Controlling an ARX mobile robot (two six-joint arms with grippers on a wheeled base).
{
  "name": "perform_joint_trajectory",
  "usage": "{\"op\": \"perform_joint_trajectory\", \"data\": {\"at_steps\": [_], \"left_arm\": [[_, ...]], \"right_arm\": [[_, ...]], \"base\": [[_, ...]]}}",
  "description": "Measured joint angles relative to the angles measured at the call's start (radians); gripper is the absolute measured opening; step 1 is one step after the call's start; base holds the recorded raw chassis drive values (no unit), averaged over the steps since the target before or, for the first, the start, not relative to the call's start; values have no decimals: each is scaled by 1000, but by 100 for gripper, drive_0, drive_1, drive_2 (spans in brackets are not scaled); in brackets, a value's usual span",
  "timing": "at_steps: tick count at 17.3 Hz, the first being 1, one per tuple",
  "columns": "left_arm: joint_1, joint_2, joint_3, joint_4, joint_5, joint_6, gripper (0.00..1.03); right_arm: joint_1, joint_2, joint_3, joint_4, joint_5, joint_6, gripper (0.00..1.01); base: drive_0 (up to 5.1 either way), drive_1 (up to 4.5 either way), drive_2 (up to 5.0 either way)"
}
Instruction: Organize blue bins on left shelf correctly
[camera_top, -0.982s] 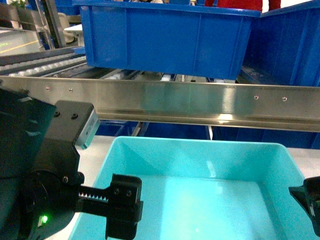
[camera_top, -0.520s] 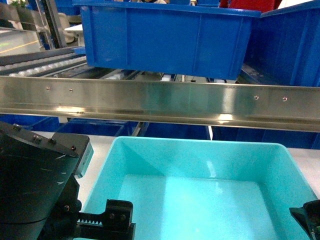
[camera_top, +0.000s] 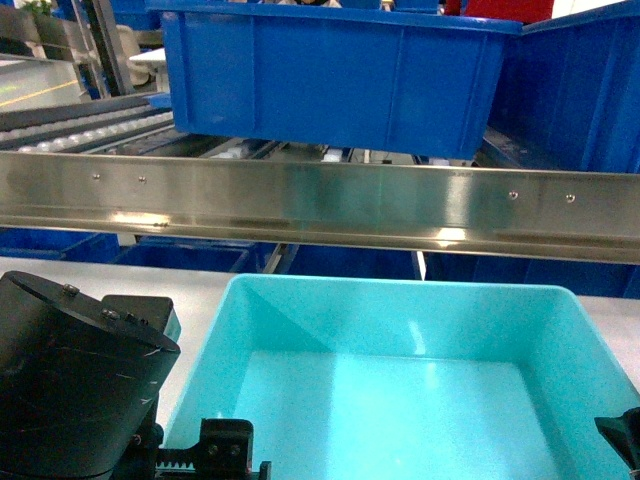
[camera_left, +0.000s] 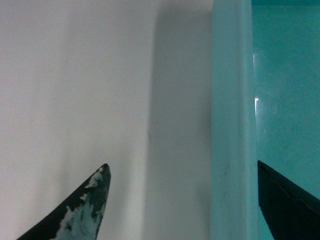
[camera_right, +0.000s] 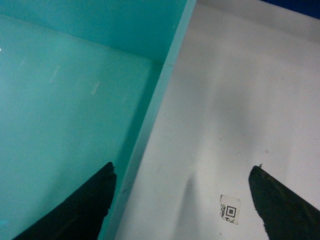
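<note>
A pale turquoise-blue bin (camera_top: 400, 400) sits empty on the white table, just below the left shelf's steel front beam (camera_top: 320, 205). My left gripper (camera_left: 182, 164) is open and straddles the bin's left wall (camera_left: 230, 125), one finger over the table and the other inside the bin. My right gripper (camera_right: 184, 166) is also open, astride the right wall (camera_right: 150, 120), with its left finger inside and its right finger over the table. In the head view the left gripper (camera_top: 228, 452) shows at the bottom edge and the right gripper (camera_top: 625, 440) only as a dark tip.
A dark royal-blue crate (camera_top: 330, 75) stands on the shelf's rollers above the beam, with another crate (camera_top: 580, 90) to its right. White roller tracks (camera_top: 80, 135) run at the left. A small QR sticker (camera_right: 230, 208) lies on the table (camera_right: 240, 100).
My left arm has dropped lower in the head view, its gripper sinking to the frame's bottom edge. The right gripper tip has also sunk. The bin has not moved.
</note>
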Motion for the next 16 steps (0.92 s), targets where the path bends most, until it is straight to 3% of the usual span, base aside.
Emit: {"op": "perform_joint_trajectory", "data": {"at_steps": [3,6,7,8,12,16], "left_arm": [[-15,1,0,2,-1,-7,51],[-25,0,1,10,39,-20,24],[-29,0,2,16,50,-21,13],[-28,-53,-28,53,59,0,2],[19,-193,-37,73,67,68,2],[65,-421,-37,19,94,163,2]], "right_arm": [[-2,0,-13,11,-11,-5,49],[6,2,-28,27,-30,-1,20],[12,2,-32,30,-36,14,10],[10,-42,-70,54,-24,107,2],[10,-179,-75,48,-25,136,2],[10,-388,-72,-24,-32,198,2]], "base": [[0,0,0],[0,0,0],[0,0,0],[0,0,0],[0,0,0],[0,0,0]]}}
